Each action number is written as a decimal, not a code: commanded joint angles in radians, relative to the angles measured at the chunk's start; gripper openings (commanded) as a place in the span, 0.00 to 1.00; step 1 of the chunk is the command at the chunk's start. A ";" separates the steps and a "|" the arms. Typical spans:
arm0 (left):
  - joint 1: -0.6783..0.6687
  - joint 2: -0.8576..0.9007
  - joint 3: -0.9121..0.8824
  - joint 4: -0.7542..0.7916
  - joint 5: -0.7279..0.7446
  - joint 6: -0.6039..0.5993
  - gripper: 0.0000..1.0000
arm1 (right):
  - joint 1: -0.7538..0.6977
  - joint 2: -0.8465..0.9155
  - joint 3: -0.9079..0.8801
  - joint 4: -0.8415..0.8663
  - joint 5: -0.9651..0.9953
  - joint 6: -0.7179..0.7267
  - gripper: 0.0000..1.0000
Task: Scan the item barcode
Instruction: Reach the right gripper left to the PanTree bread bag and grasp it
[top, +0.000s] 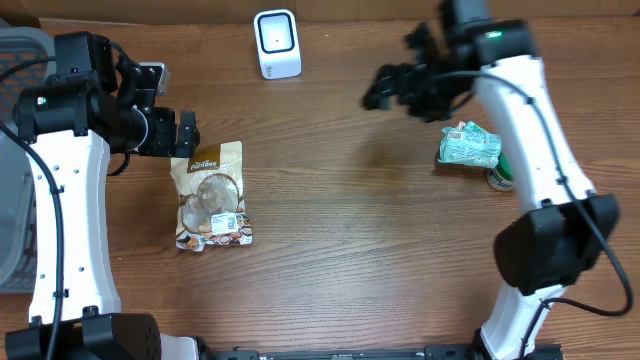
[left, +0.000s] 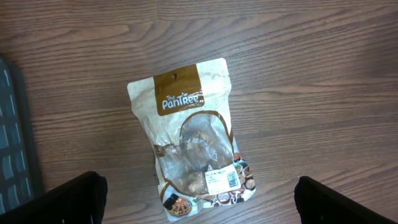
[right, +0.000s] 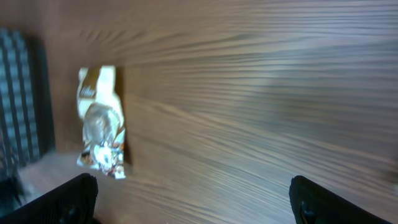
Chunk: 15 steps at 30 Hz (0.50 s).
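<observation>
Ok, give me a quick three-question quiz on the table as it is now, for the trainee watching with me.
1. True or false: the left gripper is shut on the snack pouch.
2. Of the white scanner, the snack pouch and the green packet, which lies right beside the right arm? A) scanner B) pouch C) packet
3. What brand name is printed on the pouch?

Key: 1 false, the gripper is open and the pouch lies free. 2 C. 3 PanTree.
</observation>
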 joint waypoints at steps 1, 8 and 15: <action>-0.002 -0.012 0.019 0.004 0.000 0.019 1.00 | 0.088 0.006 -0.005 0.027 0.019 0.003 0.97; -0.002 -0.012 0.019 0.004 0.001 0.019 0.99 | 0.237 0.011 -0.010 0.077 0.103 0.080 0.97; -0.002 -0.012 0.019 0.004 0.000 0.019 0.99 | 0.368 0.037 -0.095 0.201 0.094 0.132 0.97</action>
